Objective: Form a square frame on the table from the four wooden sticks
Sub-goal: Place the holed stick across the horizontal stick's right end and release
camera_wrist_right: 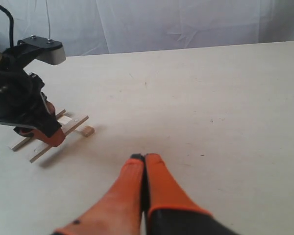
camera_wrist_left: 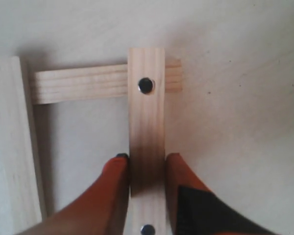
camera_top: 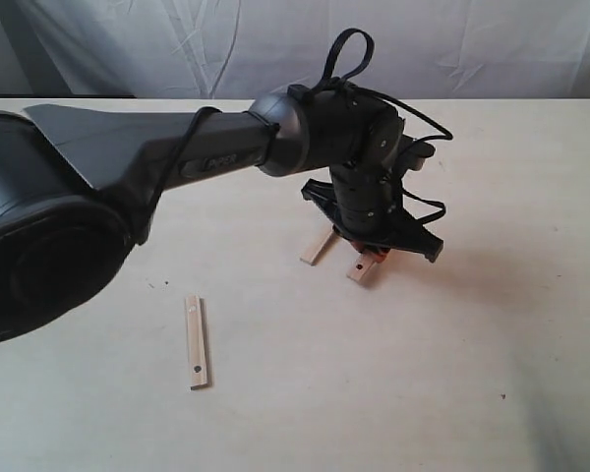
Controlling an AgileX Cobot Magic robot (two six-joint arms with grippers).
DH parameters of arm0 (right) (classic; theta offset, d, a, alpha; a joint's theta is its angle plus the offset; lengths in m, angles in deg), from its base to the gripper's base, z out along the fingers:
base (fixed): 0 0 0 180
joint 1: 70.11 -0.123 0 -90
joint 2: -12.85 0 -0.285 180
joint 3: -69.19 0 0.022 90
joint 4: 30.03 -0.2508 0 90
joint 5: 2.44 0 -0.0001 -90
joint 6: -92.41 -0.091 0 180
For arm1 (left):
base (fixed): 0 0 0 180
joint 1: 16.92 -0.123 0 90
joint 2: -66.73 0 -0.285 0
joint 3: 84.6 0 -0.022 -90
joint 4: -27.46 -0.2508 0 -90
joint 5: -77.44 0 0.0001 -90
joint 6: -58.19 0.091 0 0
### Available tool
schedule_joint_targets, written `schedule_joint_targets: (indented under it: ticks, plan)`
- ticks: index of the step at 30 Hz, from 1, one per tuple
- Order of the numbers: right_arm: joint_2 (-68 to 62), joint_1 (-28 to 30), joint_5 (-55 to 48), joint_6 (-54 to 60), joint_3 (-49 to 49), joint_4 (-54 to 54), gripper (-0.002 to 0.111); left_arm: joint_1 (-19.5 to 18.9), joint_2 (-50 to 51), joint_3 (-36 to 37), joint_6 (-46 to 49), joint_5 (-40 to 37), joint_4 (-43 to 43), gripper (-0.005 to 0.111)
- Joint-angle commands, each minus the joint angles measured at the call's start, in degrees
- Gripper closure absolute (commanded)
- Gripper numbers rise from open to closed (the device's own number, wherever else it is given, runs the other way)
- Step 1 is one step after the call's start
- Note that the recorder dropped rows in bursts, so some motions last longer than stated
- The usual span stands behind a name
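Clamped between the orange fingers (camera_wrist_left: 115,181) of the left end effector (camera_wrist_left: 147,159), a holed wooden stick (camera_wrist_left: 146,122) lies across the end of a plain stick (camera_wrist_left: 78,84) at a right angle, its dark hole over the crossing. A third stick (camera_wrist_left: 12,147) lies across the plain one's other end, a corner seen clearly only in the left wrist view. Only the exterior view shows the fourth stick (camera_top: 196,342), holed at both ends, alone on the tabletop (camera_top: 393,393) well apart from the others, and only the right wrist view shows the right end effector (camera_wrist_right: 145,159), fingers pressed together, well apart from the sticks.
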Motion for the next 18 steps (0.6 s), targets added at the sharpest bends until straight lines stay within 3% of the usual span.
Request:
schedule_joint_targets:
  ticks: [1,13,16,18]
  plan:
    - [0.38,0.29,0.66,0.19,0.07,-0.01,0.108,0.59,-0.21,-0.22,0.01,-0.81,0.00,0.067]
    - [0.38,0.29,0.60,0.23,0.07,-0.01,0.108,0.59,-3.77,-0.22,0.01,-4.80,0.00,0.063]
    - [0.38,0.29,0.60,0.23,0.07,-0.01,0.108,0.59,-5.84,-0.22,0.01,-7.12,-2.44,0.067]
    - [0.38,0.29,0.47,0.23,0.07,-0.01,0.108,0.59,-7.09,-0.22,0.01,-9.11,-4.47,0.076]
